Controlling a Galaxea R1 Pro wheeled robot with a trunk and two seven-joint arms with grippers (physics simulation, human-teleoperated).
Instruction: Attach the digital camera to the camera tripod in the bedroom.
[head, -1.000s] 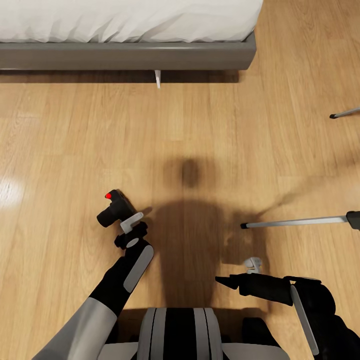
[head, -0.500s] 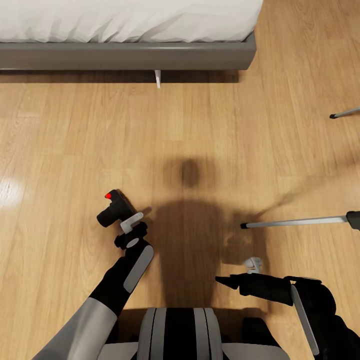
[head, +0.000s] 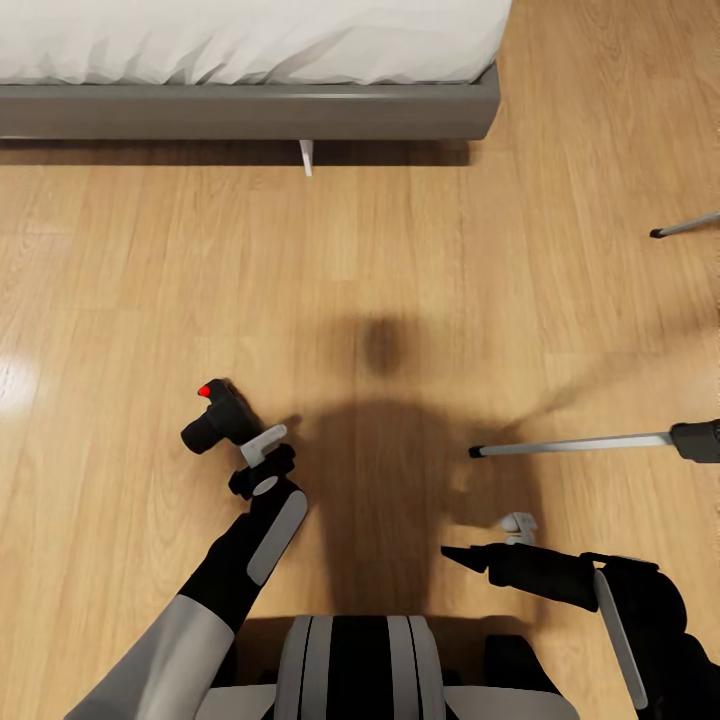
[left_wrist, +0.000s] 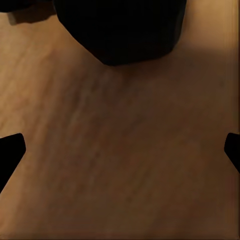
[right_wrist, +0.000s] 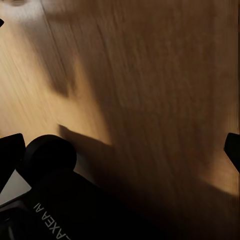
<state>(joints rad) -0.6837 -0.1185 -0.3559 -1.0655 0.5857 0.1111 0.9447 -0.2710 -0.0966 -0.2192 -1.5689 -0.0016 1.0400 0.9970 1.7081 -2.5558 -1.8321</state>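
The digital camera (head: 214, 424) lies on the wood floor, small and black, with its red button (head: 204, 389) facing up. Just behind it on the near right hovers my left gripper (head: 258, 455), open, with nothing between the fingers. In the left wrist view the camera's dark body (left_wrist: 120, 30) sits beyond the widely spread fingertips (left_wrist: 10, 150). My right gripper (head: 460, 555) is open too, low over the floor and pointing left. Two silver legs of the camera tripod (head: 570, 443) reach in from the right, one ending in a dark joint (head: 700, 438).
The grey-framed bed (head: 250, 105) with white bedding runs along the far side, a small white foot (head: 305, 157) under it. A second tripod leg (head: 685, 226) enters at the far right. A black part of my own body (right_wrist: 60, 200) fills a corner of the right wrist view.
The whole head view has shifted a little, so bed, camera and tripod legs sit slightly further left. The right gripper has edged slightly right. The left gripper holds its place.
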